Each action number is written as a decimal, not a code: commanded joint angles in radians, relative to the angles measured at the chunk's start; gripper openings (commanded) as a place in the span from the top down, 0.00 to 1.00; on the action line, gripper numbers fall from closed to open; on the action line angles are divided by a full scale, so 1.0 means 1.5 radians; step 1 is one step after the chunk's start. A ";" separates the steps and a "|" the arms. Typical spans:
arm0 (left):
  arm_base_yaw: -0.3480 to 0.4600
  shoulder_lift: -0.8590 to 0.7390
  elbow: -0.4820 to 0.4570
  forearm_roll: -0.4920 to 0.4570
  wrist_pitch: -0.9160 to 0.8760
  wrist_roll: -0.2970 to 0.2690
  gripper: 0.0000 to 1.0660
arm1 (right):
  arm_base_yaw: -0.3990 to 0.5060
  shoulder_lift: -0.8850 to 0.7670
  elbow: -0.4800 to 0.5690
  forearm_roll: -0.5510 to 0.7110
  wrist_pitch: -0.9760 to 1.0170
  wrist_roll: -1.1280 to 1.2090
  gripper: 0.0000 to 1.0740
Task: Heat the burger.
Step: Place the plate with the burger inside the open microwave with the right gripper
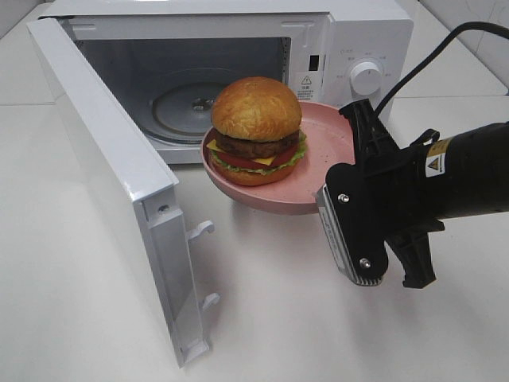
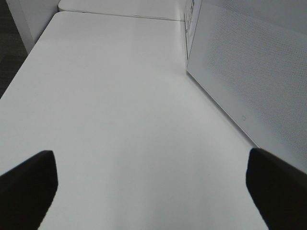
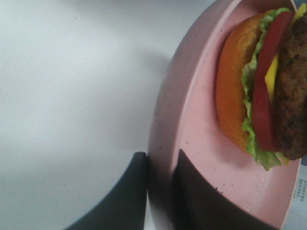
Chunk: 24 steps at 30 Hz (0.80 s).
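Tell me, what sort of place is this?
Probably a lab's mock kitchen: a white microwave, door open, on a white table, and a robot claw holding a pink plate with a burger.

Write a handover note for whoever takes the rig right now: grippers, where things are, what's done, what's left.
Right gripper: shut on the rim of the pink plate, holding it off the table.
Left gripper: open, holding nothing, over bare table beside the door.
Burger: on the plate, just in front of the microwave opening, not yet inside.
Done: door open, plate gripped and lifted.
Left: set the plate on the turntable, release, withdraw, shut the door, probably start it with the dial.
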 commanded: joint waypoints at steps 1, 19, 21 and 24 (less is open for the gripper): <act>-0.001 -0.008 0.001 -0.003 -0.011 0.001 0.06 | -0.009 0.010 -0.009 0.074 -0.078 -0.074 0.96; -0.001 -0.008 0.001 -0.003 -0.011 0.001 0.06 | -0.009 0.111 -0.083 0.077 -0.141 -0.077 1.00; -0.001 -0.008 0.001 -0.003 -0.011 0.001 0.06 | -0.009 0.122 -0.095 0.075 -0.141 -0.077 1.00; -0.001 -0.008 0.001 -0.003 -0.011 0.001 0.06 | -0.009 0.139 -0.110 0.065 -0.139 -0.077 1.00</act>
